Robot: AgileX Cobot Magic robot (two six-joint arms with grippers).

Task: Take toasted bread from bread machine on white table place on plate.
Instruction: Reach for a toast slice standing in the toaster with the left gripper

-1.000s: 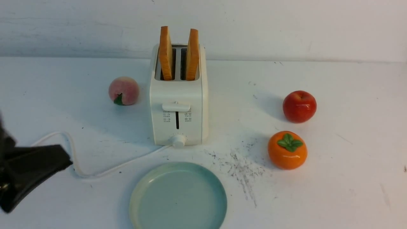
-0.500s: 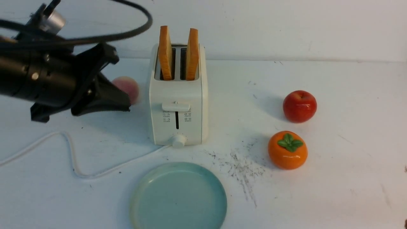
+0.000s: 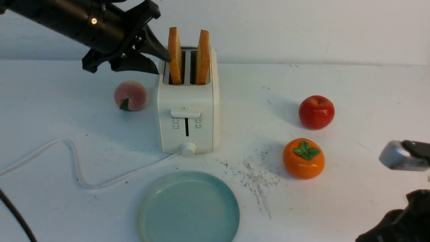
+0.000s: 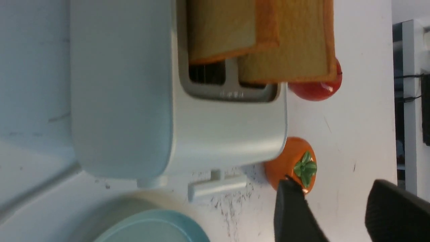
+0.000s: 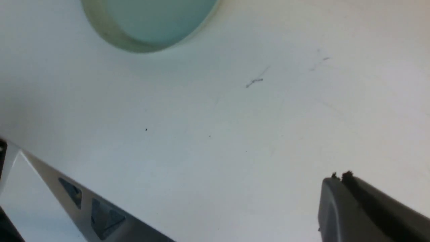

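**Toast upright in toaster, left pincer spread beside it**

Counter (image 3: 352,101): white, scuffed.
Toaster (image 3: 188,111): mid-counter, lever facing the near side.
Plate (image 3: 188,208): just near of the toaster, apart from it.
Left pincer (image 3: 163,66): raised at the toaster's upper left, spread. One tip is just beside the left slice; contact unclear.
Right pincer (image 5: 340,178): low over the counter at near right, pressed together.
Toast (image 3: 174,55): two slices upright, one per slot, tops sticking out.
Apple (image 3: 316,112) and persimmon (image 3: 303,158): right of the toaster.
Peach (image 3: 130,95): left of it.
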